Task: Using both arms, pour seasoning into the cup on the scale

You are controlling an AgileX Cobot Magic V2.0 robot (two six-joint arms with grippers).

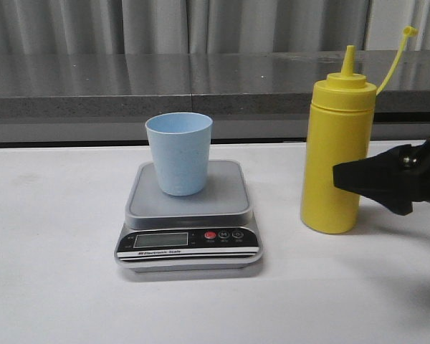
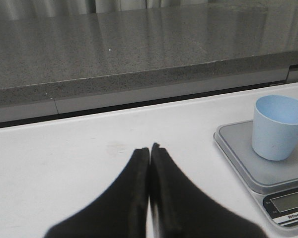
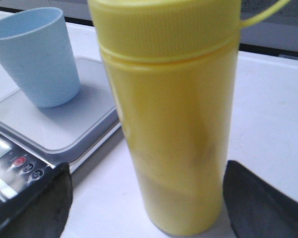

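Note:
The pale blue cup [image 1: 179,154] stands upright and empty on the platform of the grey scale [image 1: 190,215], and it also shows in the left wrist view [image 2: 278,126]. The yellow seasoning bottle [image 1: 337,150] stands upright on the table to the right of the scale, its cap off and hanging on the tether [image 1: 398,54]. My right gripper [image 1: 344,175] is open, with one finger on each side of the lower bottle [image 3: 174,114] and a gap showing only on the left side. My left gripper [image 2: 150,148] is shut and empty, over the table left of the scale [image 2: 243,156]. It is out of the front view.
A white table [image 1: 57,251] carries everything. A grey stone ledge [image 1: 129,86] and a curtain run along the back. The scale's black panel with its display and red button [image 1: 210,235] faces the front.

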